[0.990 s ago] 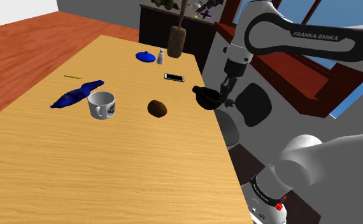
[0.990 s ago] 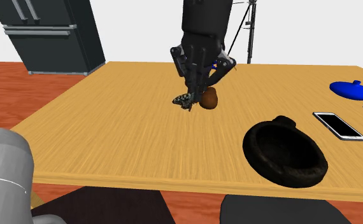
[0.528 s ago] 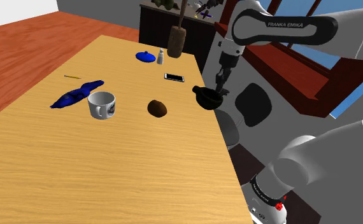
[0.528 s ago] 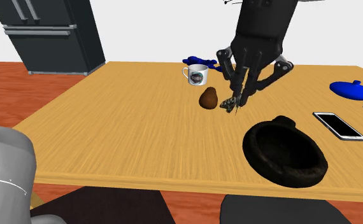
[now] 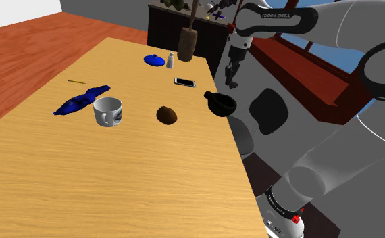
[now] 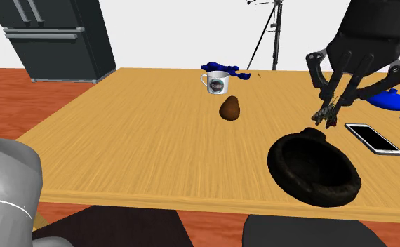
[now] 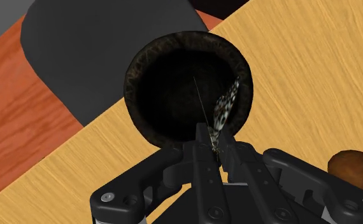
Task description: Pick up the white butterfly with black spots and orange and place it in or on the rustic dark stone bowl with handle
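— How much of the job is done?

— The pick-up half, I'd say. The black two-finger gripper (image 6: pixel 327 117) is pinching the small pale butterfly with black speckles (image 7: pixel 225 108) by its lower edge. The wings stand up between the fingertips (image 7: pixel 202 135), clear of the light wooden table (image 6: pixel 135 140).

— And the orange on it?

— Too small to make out from here, so I won't swear to it. It is the only butterfly I see.

— Where is it against the target?

— In the wrist view the rough dark stone bowl with a stubby handle (image 7: pixel 134 95) lies straight beyond the gripper, and the butterfly sits in front of its hollow, toward the rim nearer the fingers. In the second exterior view the tips hang above the bowl's far rim, near the handle, with a clear gap down to it. The bowl looks empty.

— So what's left?

— The placing. My guess is a short drop toward the hollow, perhaps a nudge toward its middle, then letting go. The brown pear-shaped lump (image 6: pixel 229 108) and the white mug (image 6: pixel 217 82) stand well apart from the bowl and shouldn't interfere.
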